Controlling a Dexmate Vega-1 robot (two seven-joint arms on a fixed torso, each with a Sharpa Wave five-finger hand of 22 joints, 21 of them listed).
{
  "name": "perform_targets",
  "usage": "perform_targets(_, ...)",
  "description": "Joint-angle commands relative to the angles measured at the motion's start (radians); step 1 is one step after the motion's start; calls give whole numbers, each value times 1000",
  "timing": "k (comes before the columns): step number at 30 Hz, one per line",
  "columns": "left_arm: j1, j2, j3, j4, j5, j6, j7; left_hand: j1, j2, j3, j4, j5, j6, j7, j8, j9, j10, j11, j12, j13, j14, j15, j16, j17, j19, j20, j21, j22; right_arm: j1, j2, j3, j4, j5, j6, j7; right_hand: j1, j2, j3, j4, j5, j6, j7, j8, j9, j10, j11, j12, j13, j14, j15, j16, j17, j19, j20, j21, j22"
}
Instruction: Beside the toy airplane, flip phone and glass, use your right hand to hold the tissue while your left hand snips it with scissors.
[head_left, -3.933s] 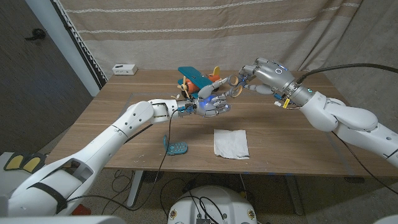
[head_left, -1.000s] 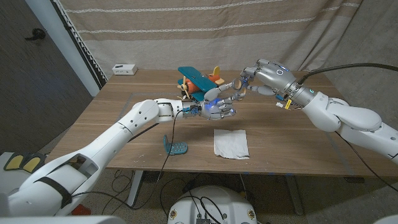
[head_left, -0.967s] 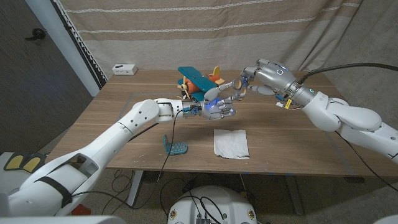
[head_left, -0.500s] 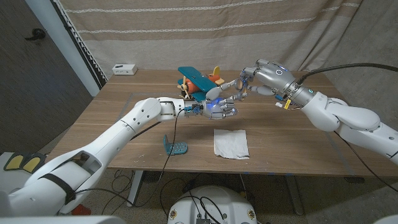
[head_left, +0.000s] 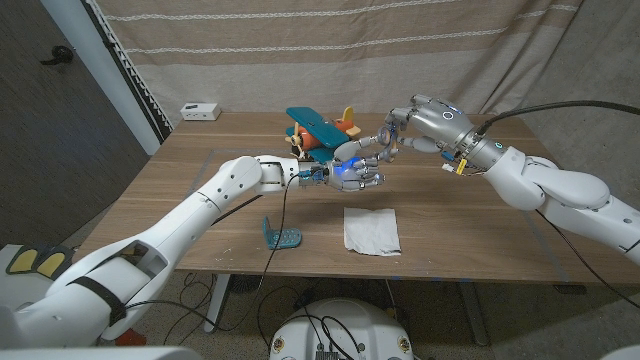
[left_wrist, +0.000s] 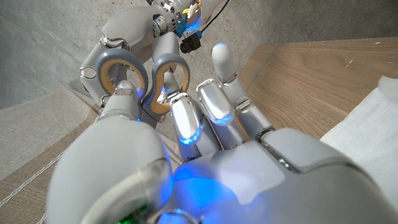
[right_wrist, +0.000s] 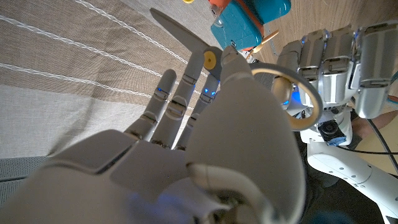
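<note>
The white tissue (head_left: 371, 230) lies flat, slightly rumpled, near the table's six o'clock edge. The scissors (head_left: 375, 137) (grey blades, tan loop handles) hang in the air at its twelve o'clock, between the two hands, loops toward the left hand.

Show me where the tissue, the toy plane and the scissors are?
tissue (head_left: 371, 230), head view, middle of the sheet
plane (head_left: 318, 130), head view, its blue wing
scissors (left_wrist: 127, 79), left wrist view, a handle loop
</note>
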Motion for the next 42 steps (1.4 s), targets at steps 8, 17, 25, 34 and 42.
perform_targets(8, -7, -8, 4, 10, 18, -8, -19, -27, -37, -4, 16, -4, 13, 8, -2, 9, 2, 2, 7, -2, 7, 1, -2, 4, -5, -118, 14, -9, 6, -2, -9, -8, -10, -10, 19, 53, 62, 5, -1, 5, 1, -6, 4, -1, 70, -53, 7, 159, 9, -114, -8, 4, -4, -127, 9, 1)
perform_targets(17, 8, -5, -5, -1, 7, -5, -6, -31, -45, -7, 14, -2, 9, 5, -6, 9, 4, 2, 8, -5, 8, 0, 0, 4, -8, -120, 18, -11, -17, -7, 10, -26, -21, -51, 16, 54, 62, 5, -1, 5, 2, -5, 6, -2, 71, -53, 5, 157, 10, -114, -9, 6, -5, -128, 11, 0)
perform_targets(25, 29, -1, -19, -19, -21, 13, 41, 9, -29, 14, 1, 1, 1, -6, -18, -7, 19, 2, 17, -2, 11, 0, -1, 4, -7, -120, 24, -20, -28, -13, 20, -40, -42, -80, 8, 54, 62, 5, -2, 5, 3, -2, 9, 0, 70, -54, 4, 157, 12, -114, -10, 7, -5, -127, 14, 0)
perform_targets(34, 22, -12, -7, -3, -20, 10, 24, 19, -30, 24, 5, 1, -44, -4, -30, -29, 18, 3, 21, -1, 18, 0, -1, 4, -8, -120, 36, -22, -27, -18, 12, -43, -45, -76, 5, 54, 61, 5, -2, 4, 4, -2, 9, -5, 72, -54, 3, 156, 12, -114, -12, 7, -7, -127, 16, 0)
perform_targets(42, 14, -27, -3, 8, -25, 19, 32, 0, -30, 22, 16, -2, -45, -8, -27, -43, 24, 3, 23, -5, 20, 1, -2, 3, -9, -118, 43, -27, -32, -21, 12, -45, -43, -72, -4, 53, 61, 4, -2, 4, 1, -5, 9, -6, 73, -53, 4, 157, 13, -114, -13, 8, -8, -129, 17, 0)
